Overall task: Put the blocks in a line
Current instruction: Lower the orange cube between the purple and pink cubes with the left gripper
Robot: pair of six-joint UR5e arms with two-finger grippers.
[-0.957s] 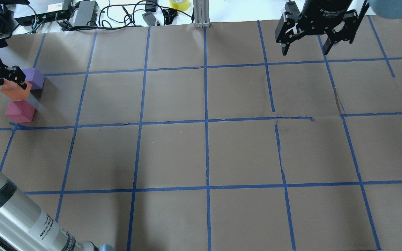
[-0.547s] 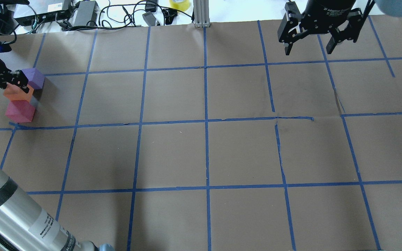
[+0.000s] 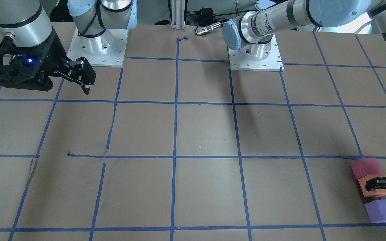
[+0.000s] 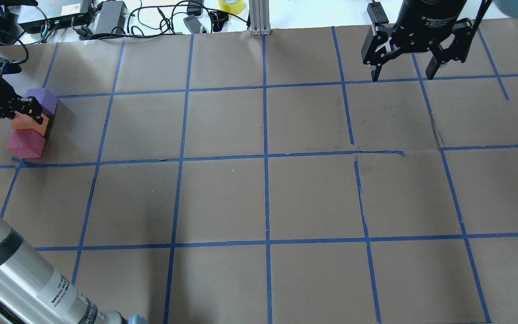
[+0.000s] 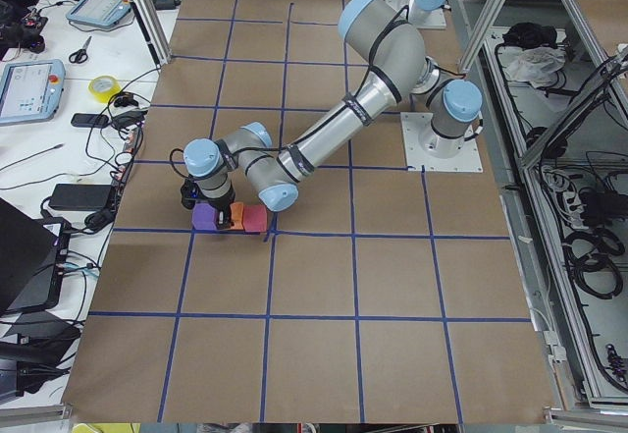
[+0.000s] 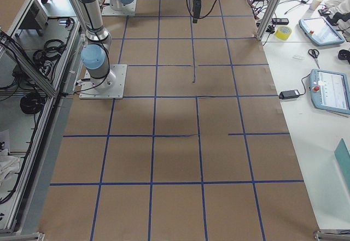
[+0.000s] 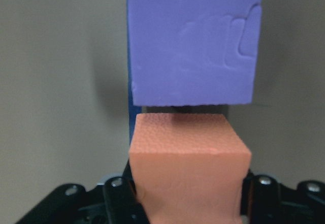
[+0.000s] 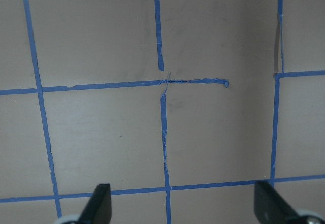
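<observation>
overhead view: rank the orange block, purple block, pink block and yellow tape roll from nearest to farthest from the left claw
1. orange block, gripped in the left claw.
2. purple block and pink block, flanking it on either side; too close to call.
3. yellow tape roll, far off, top centre.

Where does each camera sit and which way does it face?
Overhead: behind the robot, looking forward-down; open right hand, left hand gripping orange block.
Front-facing: across the table, facing the robot; both bases.
Exterior left: table's end; near left arm.
Exterior right: opposite end; near right arm.
Left wrist: past orange block to purple block.
Right wrist: down on taped grid; fingertips.
Shared: overhead and front-facing show three blocks.
</observation>
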